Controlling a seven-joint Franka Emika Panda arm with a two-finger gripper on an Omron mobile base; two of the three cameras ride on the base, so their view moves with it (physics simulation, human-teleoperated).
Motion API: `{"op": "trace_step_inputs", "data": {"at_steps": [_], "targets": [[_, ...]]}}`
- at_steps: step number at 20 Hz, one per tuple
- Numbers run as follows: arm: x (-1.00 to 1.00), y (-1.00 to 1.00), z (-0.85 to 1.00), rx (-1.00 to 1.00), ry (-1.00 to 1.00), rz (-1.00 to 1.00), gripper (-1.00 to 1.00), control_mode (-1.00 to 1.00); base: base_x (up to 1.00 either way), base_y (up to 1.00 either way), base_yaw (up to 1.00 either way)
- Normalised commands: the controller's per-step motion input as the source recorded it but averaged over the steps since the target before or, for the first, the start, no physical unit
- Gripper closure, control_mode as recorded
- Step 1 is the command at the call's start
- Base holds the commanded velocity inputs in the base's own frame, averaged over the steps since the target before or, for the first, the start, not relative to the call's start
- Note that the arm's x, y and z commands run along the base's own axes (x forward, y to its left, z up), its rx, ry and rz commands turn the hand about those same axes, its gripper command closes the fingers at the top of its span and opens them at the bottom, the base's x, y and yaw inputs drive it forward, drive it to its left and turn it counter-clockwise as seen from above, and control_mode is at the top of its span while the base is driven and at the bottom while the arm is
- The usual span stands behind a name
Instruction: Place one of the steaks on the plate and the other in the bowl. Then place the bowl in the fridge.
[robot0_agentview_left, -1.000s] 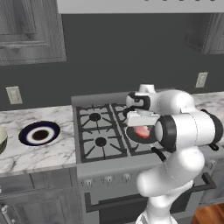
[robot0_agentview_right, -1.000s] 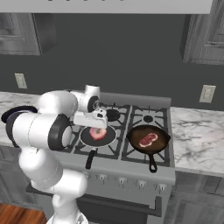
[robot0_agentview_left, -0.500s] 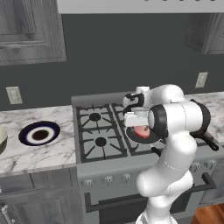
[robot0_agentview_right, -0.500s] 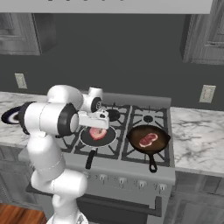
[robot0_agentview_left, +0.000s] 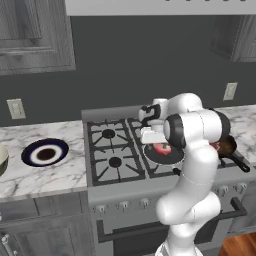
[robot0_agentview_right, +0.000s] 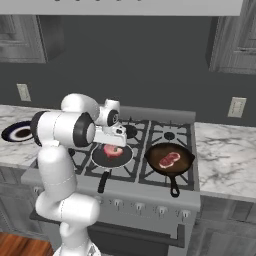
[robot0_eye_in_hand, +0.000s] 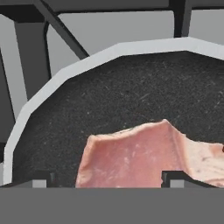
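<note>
On the stove's near middle burner, the pale pink steak (robot0_eye_in_hand: 144, 153) is lying in a flat black pan (robot0_agentview_right: 111, 156), and the gripper (robot0_eye_in_hand: 105, 177) is sitting low over it, jaws spread wide on either side and clamping nothing. Right of it, the marbled steak (robot0_agentview_right: 169, 160) is resting in a black frying pan (robot0_agentview_right: 170, 158). Further left, the plate (robot0_agentview_left: 45, 152) and the bowl (robot0_agentview_left: 2, 159) are waiting on the marble counter (robot0_agentview_left: 45, 172).

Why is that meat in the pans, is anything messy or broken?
Nothing stands out. One pink steak lies flat in the front pan, the darker steak sits in the black frying pan, and the plate waits on the counter. Nothing is spilled, tipped or cracked.
</note>
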Motion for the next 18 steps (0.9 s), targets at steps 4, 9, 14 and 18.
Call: {"op": "trace_step_inputs", "data": {"at_steps": [4,9,14,18], "targets": [[0.00,-0.21,-0.42,0.00,0.05,0.00,1.00,-1.00,0.00,0.00,0.00],[-0.13,-0.21,-0.16,0.01,0.00,0.00,1.00,-1.00,0.00,0.00,0.00],[-0.23,-0.06,-0.05,0.00,0.00,0.00,1.00,-1.00,0.00,0.00,0.00],[-0.31,0.02,0.02,0.00,-0.08,0.00,1.00,-1.00,0.00,0.00,0.00]]}}
